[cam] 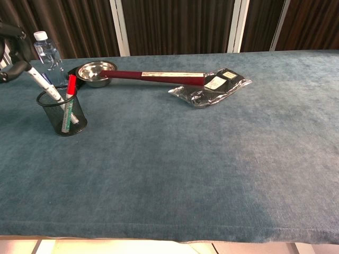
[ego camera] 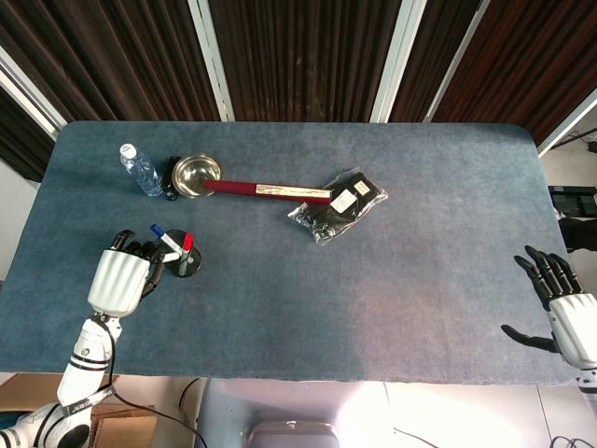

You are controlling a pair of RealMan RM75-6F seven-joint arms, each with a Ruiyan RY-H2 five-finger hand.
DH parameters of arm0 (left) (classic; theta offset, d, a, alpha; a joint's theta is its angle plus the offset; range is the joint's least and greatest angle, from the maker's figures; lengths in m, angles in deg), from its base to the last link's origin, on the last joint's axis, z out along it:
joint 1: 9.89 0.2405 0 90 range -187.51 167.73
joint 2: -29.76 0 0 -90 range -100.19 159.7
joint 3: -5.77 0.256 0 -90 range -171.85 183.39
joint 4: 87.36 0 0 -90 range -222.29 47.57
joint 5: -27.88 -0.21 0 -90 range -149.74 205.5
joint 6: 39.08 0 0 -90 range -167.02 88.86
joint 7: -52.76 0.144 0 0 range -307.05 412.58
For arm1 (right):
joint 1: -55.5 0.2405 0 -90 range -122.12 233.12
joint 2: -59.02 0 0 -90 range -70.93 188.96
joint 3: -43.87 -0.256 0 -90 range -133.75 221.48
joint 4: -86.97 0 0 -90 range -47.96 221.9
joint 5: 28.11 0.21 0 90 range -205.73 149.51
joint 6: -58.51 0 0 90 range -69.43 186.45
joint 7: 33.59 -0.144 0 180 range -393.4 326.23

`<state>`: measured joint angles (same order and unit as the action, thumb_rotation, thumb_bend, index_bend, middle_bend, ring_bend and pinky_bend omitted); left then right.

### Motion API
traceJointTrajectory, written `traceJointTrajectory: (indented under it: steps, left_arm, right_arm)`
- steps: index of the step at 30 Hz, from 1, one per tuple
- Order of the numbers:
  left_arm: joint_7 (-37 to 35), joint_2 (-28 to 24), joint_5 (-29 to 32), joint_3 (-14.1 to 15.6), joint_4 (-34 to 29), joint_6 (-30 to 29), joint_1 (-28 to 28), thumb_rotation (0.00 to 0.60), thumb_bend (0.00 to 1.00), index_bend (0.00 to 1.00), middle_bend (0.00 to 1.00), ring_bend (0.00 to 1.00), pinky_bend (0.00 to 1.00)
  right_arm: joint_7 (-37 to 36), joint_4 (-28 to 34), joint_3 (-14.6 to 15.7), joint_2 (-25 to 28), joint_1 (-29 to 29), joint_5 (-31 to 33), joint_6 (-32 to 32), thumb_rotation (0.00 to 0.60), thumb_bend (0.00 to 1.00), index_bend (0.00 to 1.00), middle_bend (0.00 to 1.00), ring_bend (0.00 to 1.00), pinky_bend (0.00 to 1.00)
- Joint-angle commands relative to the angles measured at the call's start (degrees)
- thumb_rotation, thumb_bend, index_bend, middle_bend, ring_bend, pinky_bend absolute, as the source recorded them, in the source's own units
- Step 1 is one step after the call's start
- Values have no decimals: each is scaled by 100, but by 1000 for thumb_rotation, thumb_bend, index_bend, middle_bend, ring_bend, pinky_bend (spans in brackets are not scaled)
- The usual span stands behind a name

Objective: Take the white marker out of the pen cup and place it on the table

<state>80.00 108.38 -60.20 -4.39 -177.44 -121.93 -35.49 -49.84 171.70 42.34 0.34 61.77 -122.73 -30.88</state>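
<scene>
A black mesh pen cup [ego camera: 189, 268] [cam: 63, 114] stands near the table's left front. The white marker [ego camera: 168, 241] [cam: 45, 87] leans left out of the cup, its lower end still inside. My left hand [ego camera: 121, 275] [cam: 10, 50] hovers left of the cup and above it, fingers curled. Its fingertips sit right by the marker's upper end, and I cannot tell whether they pinch it. My right hand [ego camera: 560, 303] hangs off the table's right front edge, fingers spread and empty. The chest view does not show it.
A red-capped marker [cam: 70, 84] and a green one share the cup. Behind it stand a water bottle [ego camera: 140, 170] and a steel bowl [ego camera: 197, 174]. A long dark-red bar [ego camera: 266, 190] runs from the bowl to a black plastic packet [ego camera: 338, 203].
</scene>
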Motion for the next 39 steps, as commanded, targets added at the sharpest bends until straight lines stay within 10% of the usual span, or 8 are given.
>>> traceJointTrajectory:
  steps: [1,8,30,36,39]
  left_arm:
    - [55,-101,-277,-87,-338,-346,67,600,637,673,746,609,318]
    - [115,627,-418,-416,-173,-21,-566,600,637,681,752,609,310]
    - [534,3931,886,-1203,3891,864,-2258,600,515,623,732,576,271]
    - [1194,3603,1662,-1355,2639,1278,-2023,600,292,57,190,87,65]
    - [1445,3124,2024,-1359,1486,1363,-1769,600,254,0,58,2,24]
  right_arm:
    - [11,16,-3,-4,15,2,21,600,154,0,21,0,0]
    - [54,75,-15,21,61,-42,41,600,154,0,21,0,0]
    - [-95,-63,40,-12,2,17,55,600,154,0,21,0,0]
    - [-130,-98,34,-24,3,8,33,600,154,0,21,0,0]
    - [-133,-100,35,-29,9,0,36,600,154,0,21,0,0]
